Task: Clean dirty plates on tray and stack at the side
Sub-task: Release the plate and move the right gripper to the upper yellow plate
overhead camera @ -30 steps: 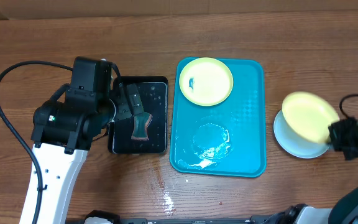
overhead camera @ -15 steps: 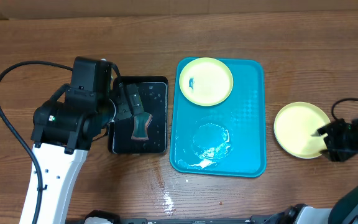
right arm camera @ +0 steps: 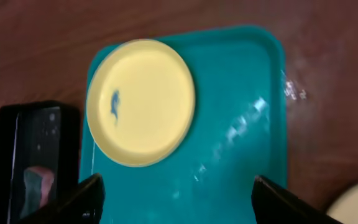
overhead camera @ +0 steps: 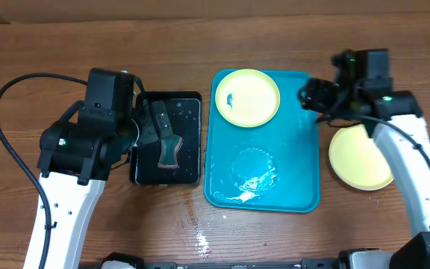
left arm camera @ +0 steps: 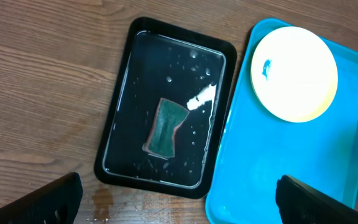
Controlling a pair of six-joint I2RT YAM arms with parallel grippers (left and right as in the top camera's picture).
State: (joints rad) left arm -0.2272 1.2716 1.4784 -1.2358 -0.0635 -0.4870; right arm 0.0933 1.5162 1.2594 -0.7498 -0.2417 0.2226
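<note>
You see: plate (right arm camera: pixel 140 102), one blue smudge, lying in a corner of the tray (right arm camera: pixel 241 143) | black tray (right arm camera: pixel 8 155) just beside it | your right gripper (right arm camera: pixel 185 198): fingers spread wide above

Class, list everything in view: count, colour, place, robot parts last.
blue tray: one, turquoise, table centre.
puddle: one, clear, middle of the blue tray.
dirty plate: one, yellow-green with blue smudge, blue tray's far-left corner.
side plates: count unclear, yellow-green, table right of the blue tray.
black tray: one, black, left of the blue tray.
sponge: one, green and reddish, in the black tray.
table: one, brown.
left claw: one, black, open above the black tray.
right claw: one, black, open above the blue tray's far-right corner.
</note>
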